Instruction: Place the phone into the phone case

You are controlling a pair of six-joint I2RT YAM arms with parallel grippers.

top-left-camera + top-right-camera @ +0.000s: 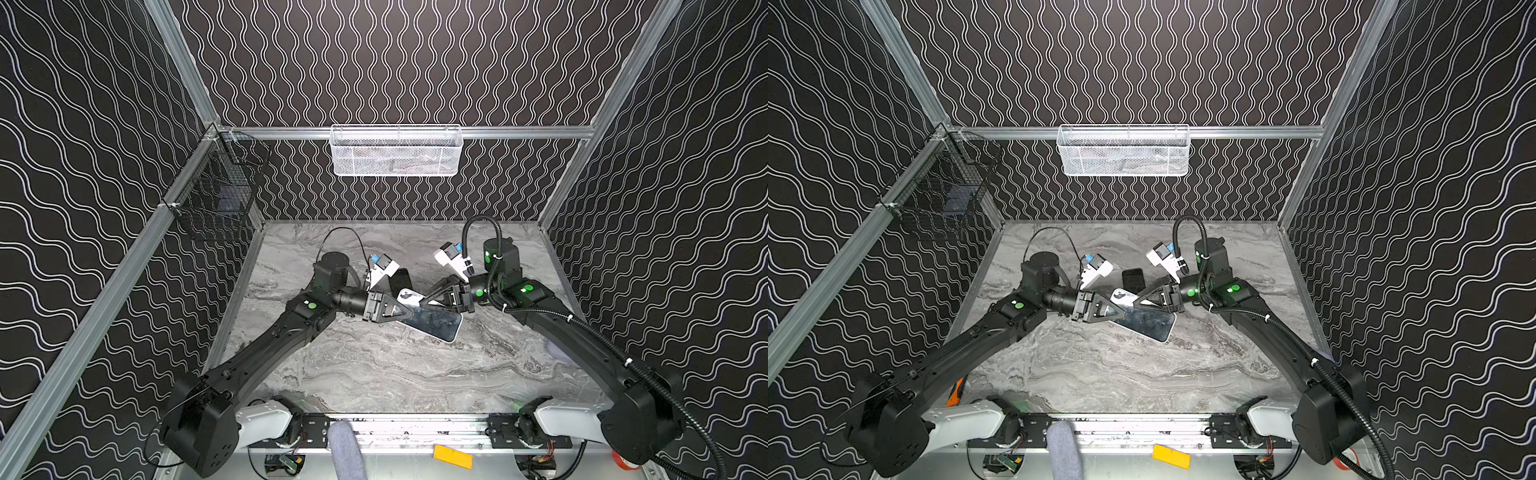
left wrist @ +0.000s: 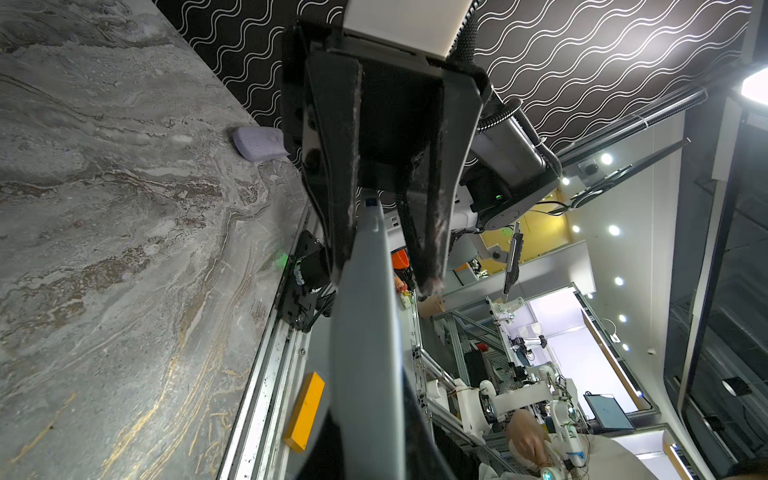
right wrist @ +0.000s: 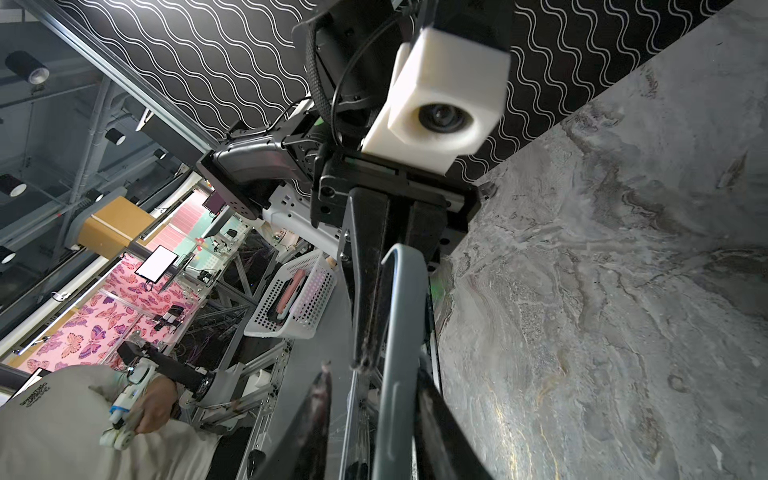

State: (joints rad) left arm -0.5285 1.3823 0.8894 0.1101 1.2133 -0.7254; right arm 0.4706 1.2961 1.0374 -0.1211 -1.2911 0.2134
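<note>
Black jaws of the left gripper (image 1: 398,314) pinch one end of the phone (image 1: 436,322), a glossy slab with a pale rim, held tilted and clear of the worktop (image 1: 395,374). Jaws of the right gripper (image 1: 426,297) stand spread about the same end from the opposite side: in the left wrist view one of its fingers (image 2: 347,187) lies against the slab and its partner stands apart. Between the two sets of jaws lies a white patch (image 1: 409,297) with a camera cut-out; whether it belongs to the phone or to a case cannot be told. Just behind the jaws, a black phone-shaped slab (image 1: 1133,279) lies flat on the worktop. Well to the right of the right jaws, by the side wall, is a lilac pad (image 2: 259,143). High beyond both jaws, a white mesh basket (image 1: 395,151) hangs on the rear rail
</note>
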